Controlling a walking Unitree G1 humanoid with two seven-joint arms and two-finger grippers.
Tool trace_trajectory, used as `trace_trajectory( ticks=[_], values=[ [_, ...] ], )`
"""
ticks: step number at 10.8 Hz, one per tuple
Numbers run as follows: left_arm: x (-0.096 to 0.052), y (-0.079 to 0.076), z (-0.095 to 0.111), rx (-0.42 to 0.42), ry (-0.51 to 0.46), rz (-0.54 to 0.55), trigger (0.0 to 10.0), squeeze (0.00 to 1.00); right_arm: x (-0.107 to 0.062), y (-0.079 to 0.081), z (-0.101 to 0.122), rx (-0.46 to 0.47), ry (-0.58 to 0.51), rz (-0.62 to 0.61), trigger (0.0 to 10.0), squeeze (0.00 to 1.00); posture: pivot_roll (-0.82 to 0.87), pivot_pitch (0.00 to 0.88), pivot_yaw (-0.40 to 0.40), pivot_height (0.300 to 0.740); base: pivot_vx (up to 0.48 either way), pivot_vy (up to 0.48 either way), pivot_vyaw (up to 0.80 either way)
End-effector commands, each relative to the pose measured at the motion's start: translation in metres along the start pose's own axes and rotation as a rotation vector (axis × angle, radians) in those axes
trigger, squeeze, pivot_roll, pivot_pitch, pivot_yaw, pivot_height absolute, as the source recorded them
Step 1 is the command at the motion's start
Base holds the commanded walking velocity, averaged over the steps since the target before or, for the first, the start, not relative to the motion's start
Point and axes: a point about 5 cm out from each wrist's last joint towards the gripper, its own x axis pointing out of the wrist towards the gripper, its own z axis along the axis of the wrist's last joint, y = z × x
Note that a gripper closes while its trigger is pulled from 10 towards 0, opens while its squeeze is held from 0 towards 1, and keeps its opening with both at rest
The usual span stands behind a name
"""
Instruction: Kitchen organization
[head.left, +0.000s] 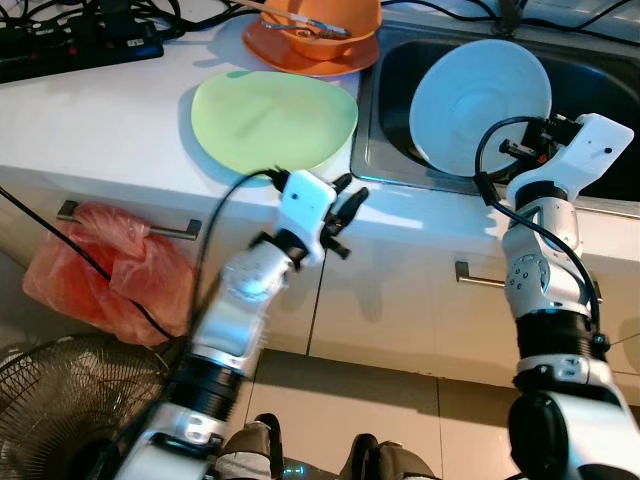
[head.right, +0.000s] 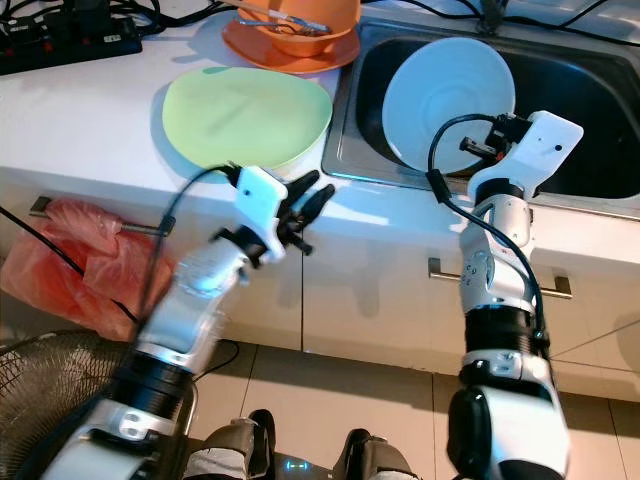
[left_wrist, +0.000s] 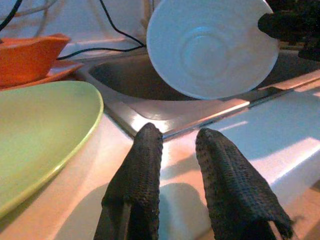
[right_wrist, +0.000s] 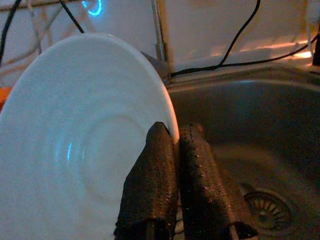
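Over the sink (head.left: 395, 150), the right end effector (right_wrist: 176, 145) pinches the white plate (head.left: 478, 105) by its three-o'clock rim; so thin a hold may slip; the left end effector (left_wrist: 180, 150), fingers apart, hovers at the worktop (head.left: 120, 130) edge.

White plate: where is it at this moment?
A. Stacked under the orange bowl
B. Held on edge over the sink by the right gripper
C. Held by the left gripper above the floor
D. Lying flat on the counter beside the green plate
B. The right gripper has its fingers pinched on the rim of the white plate, which stands tilted above the sink.
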Motion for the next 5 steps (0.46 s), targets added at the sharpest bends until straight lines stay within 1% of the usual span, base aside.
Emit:
trace_trajectory(
  ticks=[1,2,4,5],
  values=[
    [0.002,-0.010,0.003,-0.006,-0.002,-0.067,10.0,0.00,0.001,-0.003,-0.001,-0.041,-0.004,0.007,10.0,0.00,0.17,0.179,-0.055,0.740,0.000,0.000,0.00],
    [0.002,-0.011,0.008,-0.009,-0.006,-0.077,10.0,0.00,0.002,-0.004,-0.005,-0.092,0.003,0.020,10.0,0.00,0.18,0.177,-0.057,0.740,0.000,0.000,0.00],
    [0.004,-0.009,0.018,-0.007,-0.032,-0.075,10.0,0.00,0.011,-0.005,0.008,-0.084,-0.040,0.010,10.0,0.00,0.18,0.175,-0.059,0.740,0.000,0.000,0.00],
    [0.005,-0.008,0.019,-0.023,-0.034,-0.081,10.0,0.00,0.015,-0.002,0.014,-0.076,-0.063,0.014,10.0,0.00,0.18,0.171,-0.057,0.740,0.000,0.000,0.00]
  ],
)
